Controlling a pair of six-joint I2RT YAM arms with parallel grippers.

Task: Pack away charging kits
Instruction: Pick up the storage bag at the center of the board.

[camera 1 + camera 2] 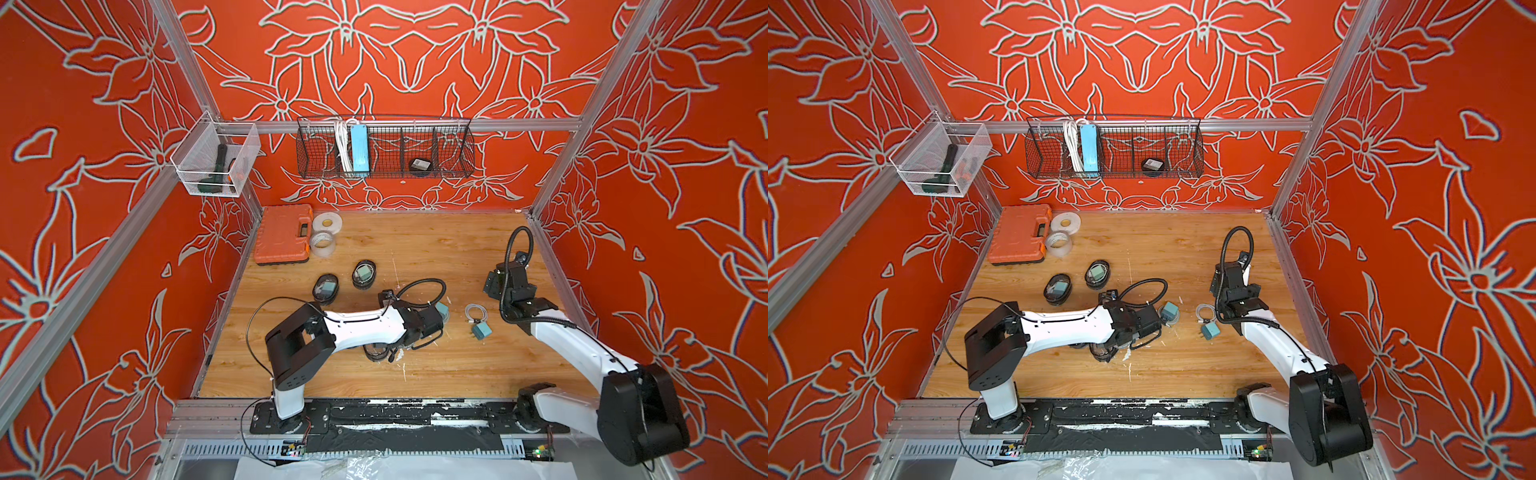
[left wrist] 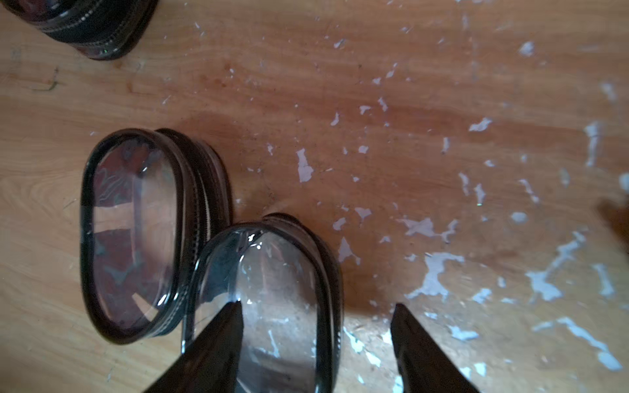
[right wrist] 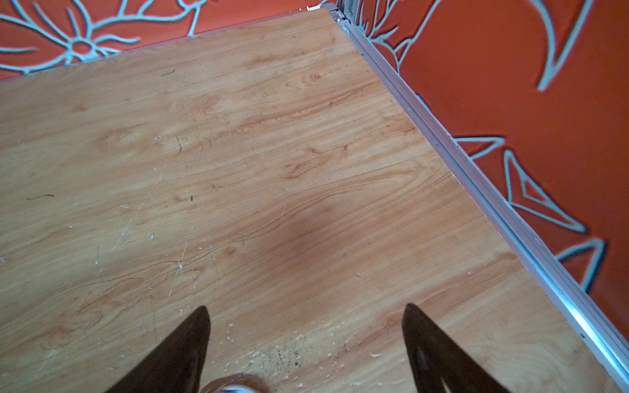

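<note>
Kit: teal cube plug, white coiled cable, loose, centre-right | left gripper: parted, astride clear case edge, contact unclear | right gripper: wide, empty

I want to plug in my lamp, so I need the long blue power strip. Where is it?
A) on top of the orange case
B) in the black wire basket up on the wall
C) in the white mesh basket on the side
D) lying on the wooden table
B: the long blue power strip stands upright in the black wire basket, next to its white cord.
</note>
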